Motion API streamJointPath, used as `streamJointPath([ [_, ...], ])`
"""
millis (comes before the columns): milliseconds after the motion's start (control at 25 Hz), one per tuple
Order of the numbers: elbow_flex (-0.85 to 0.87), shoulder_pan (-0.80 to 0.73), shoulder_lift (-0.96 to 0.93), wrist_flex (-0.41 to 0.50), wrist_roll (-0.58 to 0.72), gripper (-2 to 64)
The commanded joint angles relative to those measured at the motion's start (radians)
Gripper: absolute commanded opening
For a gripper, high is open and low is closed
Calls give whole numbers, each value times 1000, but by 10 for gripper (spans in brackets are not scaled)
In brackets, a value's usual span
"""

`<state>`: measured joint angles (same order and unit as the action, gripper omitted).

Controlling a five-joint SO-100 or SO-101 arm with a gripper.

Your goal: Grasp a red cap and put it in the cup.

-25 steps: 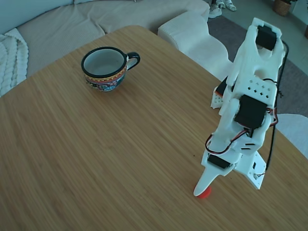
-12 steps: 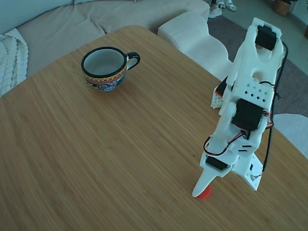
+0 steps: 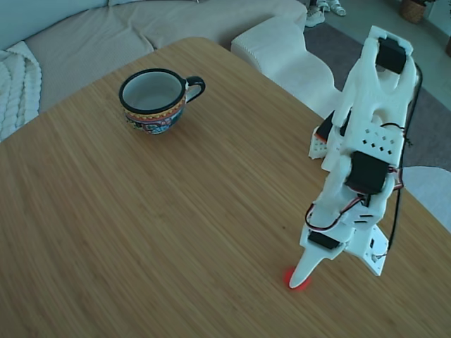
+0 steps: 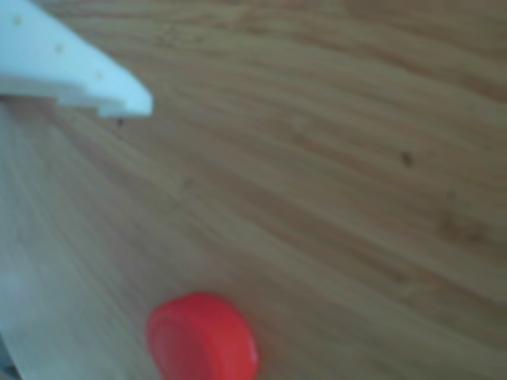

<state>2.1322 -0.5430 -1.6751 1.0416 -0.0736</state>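
The red cap (image 3: 299, 280) is seen lying flat on the tabletop (image 3: 176, 211), a round disc with no long axis, just beside the lowered tool (image 3: 301, 276). The jaws are wide apart. The cup (image 3: 153, 98) stands upright well apart, its handle pointing right in the fixed view.

fixed view: bright, even daylight, sharp | other view: soft, blurred close-up

You work on a light bamboo-grain table (image 3: 141, 225) with a rounded far corner, lit by soft, even daylight. Behind it sits a beige sofa (image 3: 141, 32) — a cream knitted blanket (image 3: 14, 84) drapes its left end (in the fixed view). A grey rug (image 3: 345, 56) covers the floor at upper right, beside a woven basket (image 3: 414, 10).
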Motion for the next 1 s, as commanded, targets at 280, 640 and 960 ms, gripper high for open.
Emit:
streamJointPath([
  [280,-23,-29,-51,8,-15,529],
  [640,-54,-11,-31,-3,-15,529],
  [960,-71,23,-31,-6,-15,529],
])
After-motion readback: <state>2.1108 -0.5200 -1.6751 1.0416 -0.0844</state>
